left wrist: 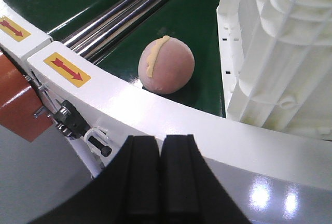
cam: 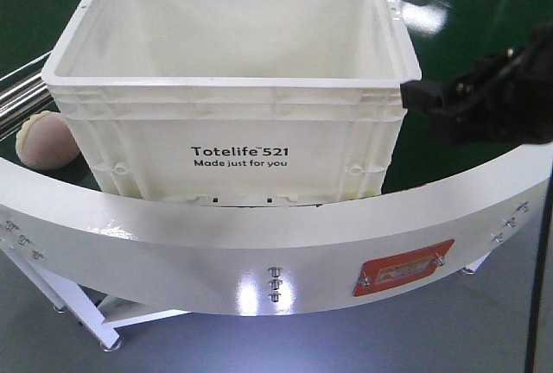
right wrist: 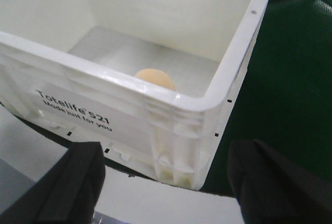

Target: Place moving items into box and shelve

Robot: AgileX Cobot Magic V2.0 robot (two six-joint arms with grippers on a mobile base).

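Observation:
A white Totelife 521 box [cam: 233, 131] stands on the green conveyor belt, open at the top. A pink round bun-like item [cam: 45, 142] lies on the belt left of the box; it also shows in the left wrist view [left wrist: 166, 66]. A tan round item [right wrist: 155, 79] lies inside the box near its front right corner. My left gripper [left wrist: 161, 177] is shut and empty, over the white rim in front of the pink item. My right gripper [right wrist: 166, 182] is open, facing the box's [right wrist: 176, 130] front right corner; it shows at the right of the box in the front view [cam: 432, 105].
A curved white conveyor rim [cam: 259, 252] with an orange plate [cam: 402, 269] runs across the front. Steel rollers [left wrist: 129, 14] lie behind the pink item. Yellow arrow stickers [left wrist: 67, 69] mark the rim. The box wall [left wrist: 280, 53] is right of the pink item.

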